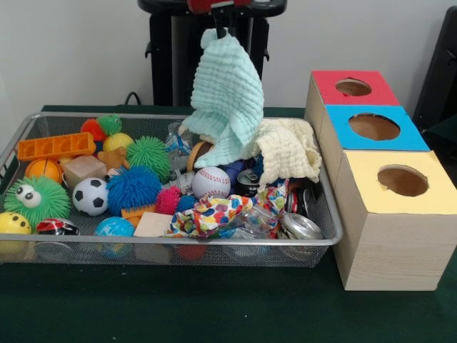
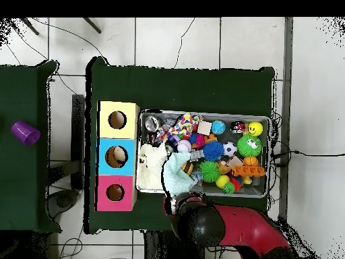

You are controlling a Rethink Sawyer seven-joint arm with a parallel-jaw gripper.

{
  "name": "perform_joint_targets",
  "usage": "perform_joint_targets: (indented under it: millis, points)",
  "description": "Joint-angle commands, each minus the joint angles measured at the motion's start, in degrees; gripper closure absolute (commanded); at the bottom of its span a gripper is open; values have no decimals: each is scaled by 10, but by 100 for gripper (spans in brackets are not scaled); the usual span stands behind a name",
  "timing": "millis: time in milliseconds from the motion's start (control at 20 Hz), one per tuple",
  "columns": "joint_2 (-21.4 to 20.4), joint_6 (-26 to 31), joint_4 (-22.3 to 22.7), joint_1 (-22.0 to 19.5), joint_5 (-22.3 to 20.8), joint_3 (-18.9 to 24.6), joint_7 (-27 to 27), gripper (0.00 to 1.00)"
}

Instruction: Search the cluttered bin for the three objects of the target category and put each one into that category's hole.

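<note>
Gripper (image 1: 227, 30) jaws pinch the mint-green cloth (image 1: 227, 100) by its top, hanging above the wire bin (image 1: 325, 214); it likely needs lifting fully clear before swinging toward the boxes' holes.

The gripper (image 1: 227, 30) holds a mint green cloth (image 1: 227, 100) by its top corner, and the cloth hangs down over the wire bin (image 1: 325, 239). Its lower edge touches a cream cloth (image 1: 289, 148) beside it. Under them lies a baseball (image 1: 211, 182), and to the left a soccer ball (image 1: 91, 196) and a blue spiky ball (image 1: 133, 188). At the right stand three boxes with a red top (image 1: 355, 87), a blue top (image 1: 375, 127) and a yellow top (image 1: 401, 181), each with a round hole.
</note>
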Motion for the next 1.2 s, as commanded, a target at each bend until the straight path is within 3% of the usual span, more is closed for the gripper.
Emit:
perform_joint_targets:
  millis: [50,550,700,1000,1200]
  points:
    - [21,-36,16,11,23,-26,109,100]
    - [34,-60,11,50,32,-53,124,100]
    - [19,-61,19,54,45,-61,133,100]
    - [50,-52,-42,86,18,-96,120,100]
    - [45,-49,-45,97,28,-104,116,100]
